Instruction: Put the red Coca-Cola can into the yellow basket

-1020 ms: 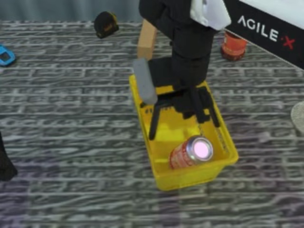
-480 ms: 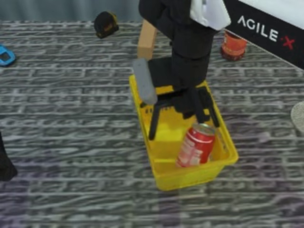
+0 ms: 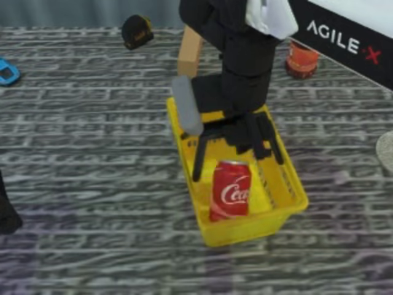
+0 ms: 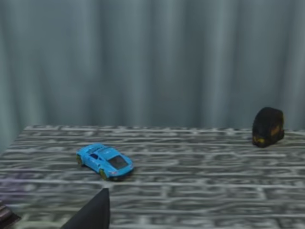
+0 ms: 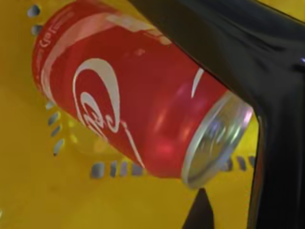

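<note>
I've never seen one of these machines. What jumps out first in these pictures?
The red Coca-Cola can catches the eye first, lying inside the yellow basket near the table's middle. Right over the basket hangs the right arm's claw, fingers spread apart, not touching the can. Far off at the table's left edge sits a small blue toy car; the left arm is parked at that side.

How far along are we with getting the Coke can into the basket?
Done: the red Coca-Cola can lies inside the yellow basket, free of the right claw, which hangs open just above it. Nothing is in hand. Left: probably only pulling the right arm clear. The left arm sits parked at the table's left edge.
</note>
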Action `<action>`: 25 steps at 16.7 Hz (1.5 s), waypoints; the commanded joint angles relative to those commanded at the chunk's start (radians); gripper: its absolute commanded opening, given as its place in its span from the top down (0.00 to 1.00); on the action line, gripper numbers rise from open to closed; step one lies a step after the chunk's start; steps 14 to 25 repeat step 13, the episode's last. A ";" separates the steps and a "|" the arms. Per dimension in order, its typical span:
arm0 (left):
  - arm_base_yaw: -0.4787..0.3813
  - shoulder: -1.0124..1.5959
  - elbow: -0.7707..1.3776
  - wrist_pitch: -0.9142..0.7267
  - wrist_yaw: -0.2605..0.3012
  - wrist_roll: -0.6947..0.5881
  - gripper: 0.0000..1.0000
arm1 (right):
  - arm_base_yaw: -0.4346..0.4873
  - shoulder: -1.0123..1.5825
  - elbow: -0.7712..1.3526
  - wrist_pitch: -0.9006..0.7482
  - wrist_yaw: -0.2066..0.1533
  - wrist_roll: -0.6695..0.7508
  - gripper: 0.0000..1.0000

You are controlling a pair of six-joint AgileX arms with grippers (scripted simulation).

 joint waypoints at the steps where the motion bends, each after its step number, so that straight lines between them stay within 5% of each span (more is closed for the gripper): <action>1: 0.000 0.000 0.000 0.000 0.000 0.000 0.00 | 0.000 0.000 0.000 0.000 0.000 0.000 1.00; 12: 0.000 0.000 0.000 0.000 0.000 0.000 0.00 | -0.028 -0.010 0.177 -0.190 0.000 -0.035 1.00; 25: 0.000 0.000 0.000 0.000 0.000 0.000 0.00 | -0.028 -0.011 0.180 -0.194 0.000 -0.036 1.00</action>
